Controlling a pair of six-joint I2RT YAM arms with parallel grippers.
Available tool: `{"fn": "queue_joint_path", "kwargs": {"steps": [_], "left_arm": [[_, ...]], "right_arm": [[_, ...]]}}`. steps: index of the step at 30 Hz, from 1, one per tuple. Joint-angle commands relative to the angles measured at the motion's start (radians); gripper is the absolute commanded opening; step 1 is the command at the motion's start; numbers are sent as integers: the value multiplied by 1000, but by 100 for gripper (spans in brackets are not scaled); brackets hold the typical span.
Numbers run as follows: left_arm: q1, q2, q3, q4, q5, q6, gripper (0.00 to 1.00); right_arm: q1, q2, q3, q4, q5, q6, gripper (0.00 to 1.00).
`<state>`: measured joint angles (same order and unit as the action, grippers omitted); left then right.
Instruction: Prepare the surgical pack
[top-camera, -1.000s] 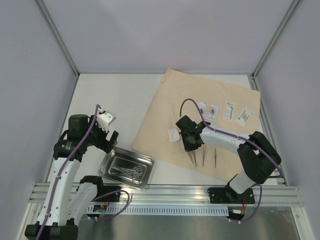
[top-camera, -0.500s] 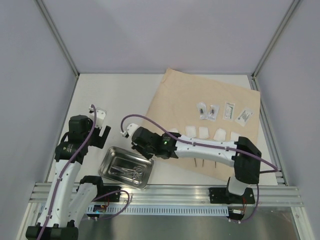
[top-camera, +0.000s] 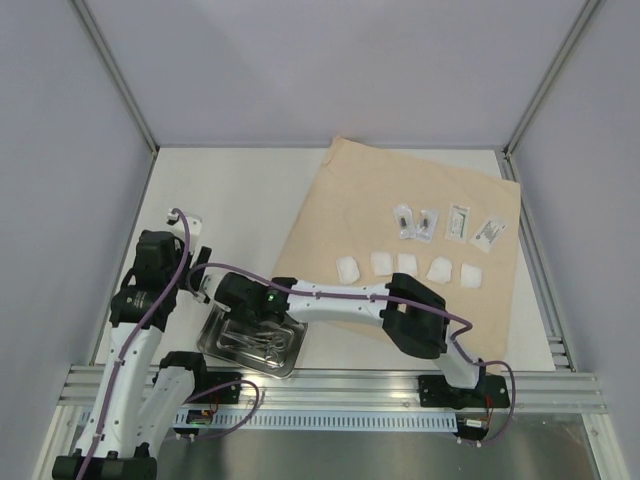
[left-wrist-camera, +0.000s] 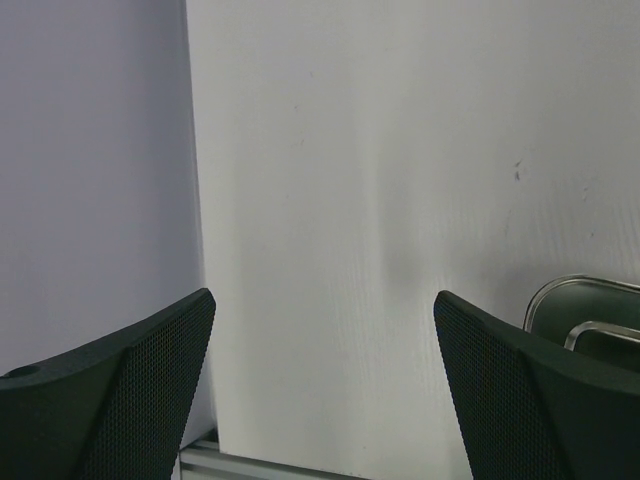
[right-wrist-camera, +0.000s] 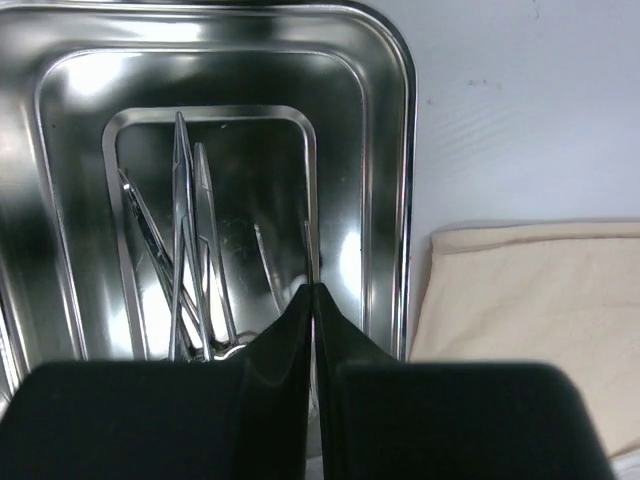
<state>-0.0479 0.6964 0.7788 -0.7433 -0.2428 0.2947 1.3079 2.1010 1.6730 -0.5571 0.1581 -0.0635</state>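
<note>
right gripper (right-wrist-camera: 313, 296) swings from wrap (right-wrist-camera: 520, 300) to over tray (right-wrist-camera: 390, 140), jaws closed, load unclear; left gripper (left-wrist-camera: 320, 340) open. descend centred, avoid rim.

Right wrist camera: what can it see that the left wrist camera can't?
Only the right wrist view shows steel tools, a corner of the tan wrap and the shut right hand. Only the left wrist view shows the open left hand and the purple wall. Both show the tray and the white table.
</note>
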Motion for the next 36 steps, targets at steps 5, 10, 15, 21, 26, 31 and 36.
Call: {"fn": "queue_joint_path", "kwargs": {"steps": [5,10,15,21,26,31,36], "left_arm": [[6,-11,-6,32,-24,-19,100],[6,-9,-7,33,-27,-17,100],[6,-8,-7,33,-30,-17,100],[6,-8,-7,32,-26,-17,100],[6,-8,-6,30,-20,-17,100],[6,-8,-4,28,-18,-17,100],[6,-5,-3,27,-18,-17,100]], "right_arm": [[-1,117,122,-15,49,-64,0],[-1,137,117,-20,43,-47,0],[-1,149,120,-13,40,-35,1],[-1,151,134,-23,29,-25,10],[-1,128,143,-29,40,-27,18],[-2,33,149,-50,55,-15,18],[-15,-137,74,-41,60,16,18]]}}
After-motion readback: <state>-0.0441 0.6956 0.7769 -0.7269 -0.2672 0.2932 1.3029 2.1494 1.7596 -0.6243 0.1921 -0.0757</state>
